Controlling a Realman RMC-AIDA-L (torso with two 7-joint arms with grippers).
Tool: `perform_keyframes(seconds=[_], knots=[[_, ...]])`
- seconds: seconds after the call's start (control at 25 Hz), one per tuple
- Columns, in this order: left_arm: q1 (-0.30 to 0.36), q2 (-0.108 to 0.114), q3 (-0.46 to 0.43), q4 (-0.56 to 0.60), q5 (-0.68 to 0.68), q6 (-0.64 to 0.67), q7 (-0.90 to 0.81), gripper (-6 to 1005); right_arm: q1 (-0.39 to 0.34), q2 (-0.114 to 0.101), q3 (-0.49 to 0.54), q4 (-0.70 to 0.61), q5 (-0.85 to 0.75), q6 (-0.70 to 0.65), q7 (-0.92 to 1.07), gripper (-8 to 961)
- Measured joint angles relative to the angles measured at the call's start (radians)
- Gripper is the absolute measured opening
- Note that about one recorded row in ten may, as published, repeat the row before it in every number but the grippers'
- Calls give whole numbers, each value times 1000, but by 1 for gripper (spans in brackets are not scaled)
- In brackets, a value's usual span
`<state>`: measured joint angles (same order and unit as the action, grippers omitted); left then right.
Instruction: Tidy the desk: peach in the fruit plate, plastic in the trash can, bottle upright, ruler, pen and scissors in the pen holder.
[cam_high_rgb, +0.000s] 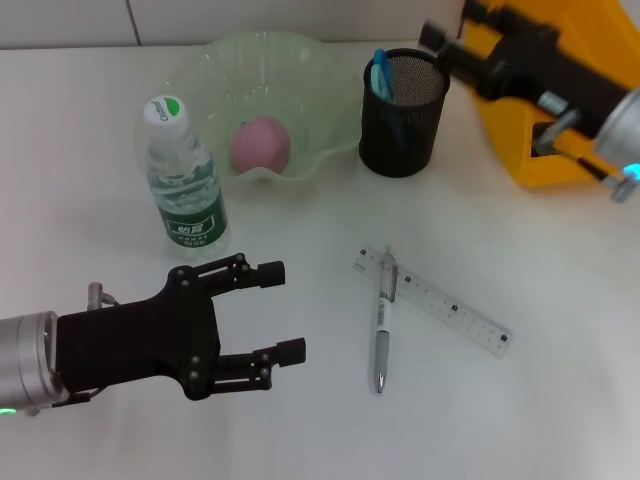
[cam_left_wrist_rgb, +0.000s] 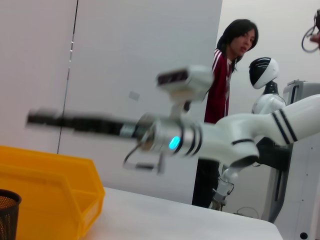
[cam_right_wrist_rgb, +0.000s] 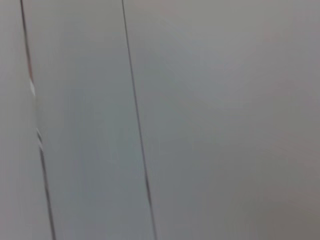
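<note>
The peach (cam_high_rgb: 260, 143) is seen lying in the fruit plate (cam_high_rgb: 330, 85) near the far edge of the desk (cam_high_rgb: 520, 420), and the bottle (cam_high_rgb: 185, 180) is standing upright just beside the plate, toward the left edge. The scissors (cam_high_rgb: 381, 75), judged by the blue handle, appear to be in the pen holder (cam_high_rgb: 402, 115) already, though this cannot be confirmed from the head view. The pen (cam_high_rgb: 382, 335) and the ruler (cam_high_rgb: 433, 302) are left lying crossed near the middle of the desk, the pen resting over one end of the ruler. The left gripper (cam_high_rgb: 285, 311) is held low over the near left part of the desk, fingers spread wide and holding nothing. The right gripper (cam_high_rgb: 432, 38) is positioned at the far right corner, over the pen holder's rim and before the yellow trash can (cam_high_rgb: 530, 150); it is partly open; whether it is still opening cannot be told. The pen is judged light, stiff and smooth, liable to roll; a hold across the mid-barrel is advised. The ruler is thin, flat and slippery, so it is best taken by its long edges near the free end.
</note>
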<state>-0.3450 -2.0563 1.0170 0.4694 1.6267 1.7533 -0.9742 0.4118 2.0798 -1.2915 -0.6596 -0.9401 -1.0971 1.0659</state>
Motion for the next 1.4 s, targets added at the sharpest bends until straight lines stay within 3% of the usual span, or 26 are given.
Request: perform_keyframes(seconds=[0.04, 0.16, 0.2, 0.24, 0.28, 0.36, 0.4, 0.44, 0.48, 0.56, 0.6, 0.72, 0.8, 1.0, 1.4], knots=[[1, 1, 0, 0, 0, 0, 0, 810, 0, 0, 0, 0, 0, 0, 0, 601], [1, 1, 0, 0, 0, 0, 0, 810, -93, -2, 20, -249, -139, -20, 305, 668], [2, 1, 0, 0, 0, 0, 0, 810, -111, -5, 67, -444, -356, -55, 619, 697], [2, 1, 0, 0, 0, 0, 0, 810, -111, -5, 67, -444, -356, -55, 619, 725], [4, 3, 0, 0, -1, 7, 0, 810, -100, -7, 90, -517, -465, -86, 746, 754], [5, 3, 0, 0, -1, 12, 0, 810, -35, -20, 133, -620, -753, -208, 1008, 811], [7, 2, 0, 0, -1, 20, 0, 810, 45, -33, 150, -659, -958, -323, 1186, 840], [7, 2, 0, 0, -1, 20, 0, 810, 45, -33, 150, -659, -958, -323, 1186, 840], [7, 2, 0, 0, -1, 20, 0, 810, 95, -36, 151, -669, -1053, -378, 1260, 840], [9, 2, 0, 0, -1, 20, 0, 810, 163, -32, 150, -670, -1194, -444, 1323, 839], [10, 3, -1, 0, -1, 20, 0, 810, 221, -13, 140, -665, -1330, -482, 1340, 839], [10, 3, -1, 0, -1, 20, 0, 810, 264, 2, 93, -651, -1438, -487, 1346, 838], [10, 4, -2, 0, -1, 20, 0, 810, 314, 2, -16, -590, -1485, -447, 1360, 838], [8, 5, -2, 0, -1, 20, -2, 810, 369, 2, -108, -504, -1491, -389, 1366, 837], [9, 7, -3, 0, -1, 22, -3, 810, 409, 7, -280, -351, -1498, -237, 1420, 835]])
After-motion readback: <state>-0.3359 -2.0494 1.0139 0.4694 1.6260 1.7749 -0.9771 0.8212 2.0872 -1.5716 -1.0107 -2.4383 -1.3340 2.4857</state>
